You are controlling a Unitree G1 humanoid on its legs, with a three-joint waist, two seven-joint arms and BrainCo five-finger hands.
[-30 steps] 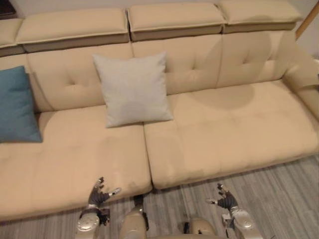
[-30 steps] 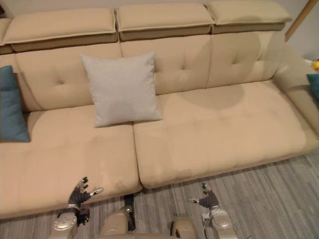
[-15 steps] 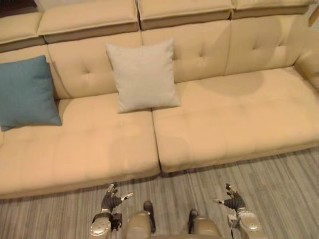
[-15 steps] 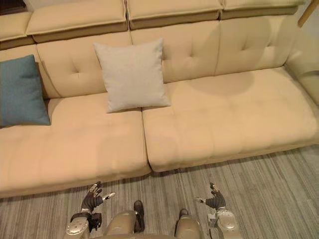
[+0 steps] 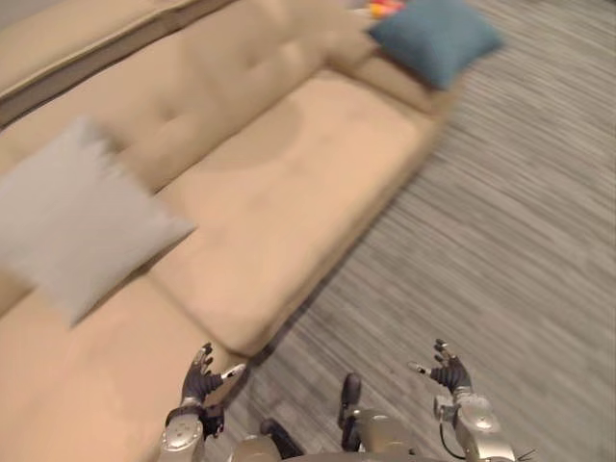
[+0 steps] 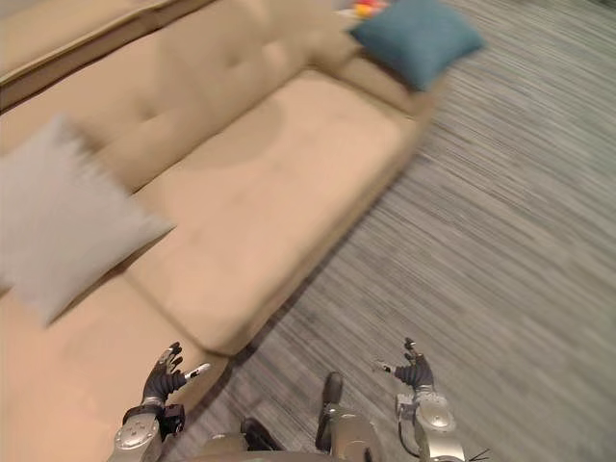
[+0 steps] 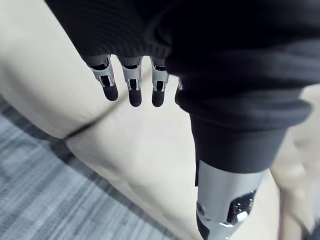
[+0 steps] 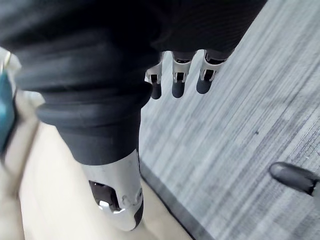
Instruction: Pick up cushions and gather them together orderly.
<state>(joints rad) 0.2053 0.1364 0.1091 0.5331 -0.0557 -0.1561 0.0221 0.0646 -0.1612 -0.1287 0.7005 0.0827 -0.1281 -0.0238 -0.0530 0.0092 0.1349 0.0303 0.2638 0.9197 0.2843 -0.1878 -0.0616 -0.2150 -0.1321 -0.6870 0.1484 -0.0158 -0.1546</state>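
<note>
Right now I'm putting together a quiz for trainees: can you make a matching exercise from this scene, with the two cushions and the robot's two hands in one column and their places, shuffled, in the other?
Things:
1. grey cushion
2. blue cushion
3. left hand
4. right hand

Places:
A. over the striped floor
B. at the far end of the sofa
C. leaning against the sofa's backrest
D. over the front edge of the sofa seat

Pairs: 1-C, 2-B, 3-D, 4-A
</note>
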